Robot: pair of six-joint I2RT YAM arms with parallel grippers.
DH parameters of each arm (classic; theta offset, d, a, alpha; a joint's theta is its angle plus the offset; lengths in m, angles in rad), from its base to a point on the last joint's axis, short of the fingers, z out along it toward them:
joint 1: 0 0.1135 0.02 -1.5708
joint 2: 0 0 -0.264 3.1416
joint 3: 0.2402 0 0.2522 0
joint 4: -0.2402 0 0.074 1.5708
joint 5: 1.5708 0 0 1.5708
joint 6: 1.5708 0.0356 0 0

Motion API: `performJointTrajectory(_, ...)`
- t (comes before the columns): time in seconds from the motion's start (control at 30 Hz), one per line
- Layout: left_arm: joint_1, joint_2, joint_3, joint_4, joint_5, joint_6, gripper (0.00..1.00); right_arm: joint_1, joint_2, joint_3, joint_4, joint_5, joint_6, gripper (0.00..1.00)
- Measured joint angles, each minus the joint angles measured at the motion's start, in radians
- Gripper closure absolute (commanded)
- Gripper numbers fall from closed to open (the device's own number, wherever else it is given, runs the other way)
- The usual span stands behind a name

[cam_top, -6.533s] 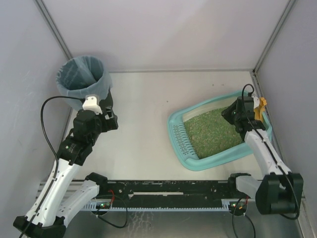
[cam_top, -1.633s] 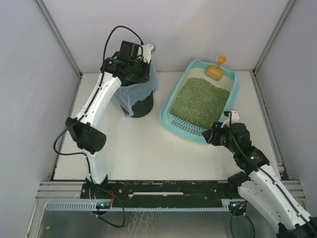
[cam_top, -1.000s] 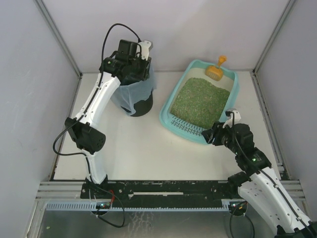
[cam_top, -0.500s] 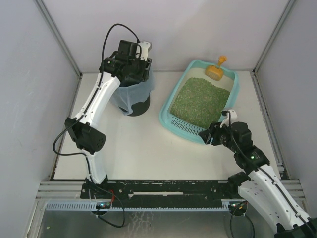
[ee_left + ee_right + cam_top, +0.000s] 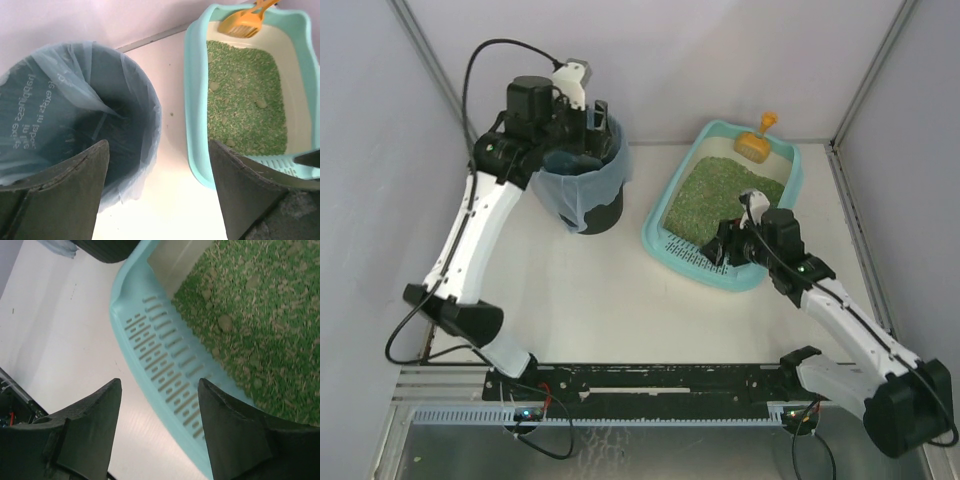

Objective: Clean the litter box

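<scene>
The litter box (image 5: pixel 690 253) sits back right, near the bin (image 5: pixel 582 190) (scoop (image 5: pixel 756 144) in its far end). The right gripper (image 5: pixel 159 385) hangs part open over its slotted end; the left gripper (image 5: pixel 157 147) gapes beside the bin.

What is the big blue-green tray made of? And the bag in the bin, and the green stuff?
The litter box looks like smooth moulded plastic: rounded rim, slight sheen, slots cut at one end. The bag seems to be thin plastic film: see-through blue, wrinkled, with printed letters. The green litter looks like loose dry grains with some bigger lumps; what the grains are made of I cannot tell.
</scene>
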Motion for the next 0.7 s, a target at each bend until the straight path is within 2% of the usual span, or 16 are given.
performJointTrajectory(0.1,0.032,-0.119,-0.130,0.066,0.029,-0.053,0.15,0.000,0.107,0.050,0.048,-0.012,-0.009,0.33)
performJointTrajectory(0.27,0.194,-0.362,-0.453,0.211,0.107,-0.167,0.13,-0.005,0.269,0.115,0.105,-0.027,-0.011,0.30)
performJointTrajectory(0.37,0.267,-0.472,-0.592,0.250,0.102,-0.201,0.07,-0.008,0.354,0.155,0.132,-0.043,-0.009,0.30)
performJointTrajectory(0.53,0.285,-0.608,-0.740,0.286,0.054,-0.202,0.00,-0.006,0.481,0.239,0.154,-0.021,0.018,0.37)
performJointTrajectory(0.7,0.287,-0.694,-0.840,0.319,0.003,-0.209,0.01,0.016,0.569,0.285,0.183,0.053,0.067,0.37)
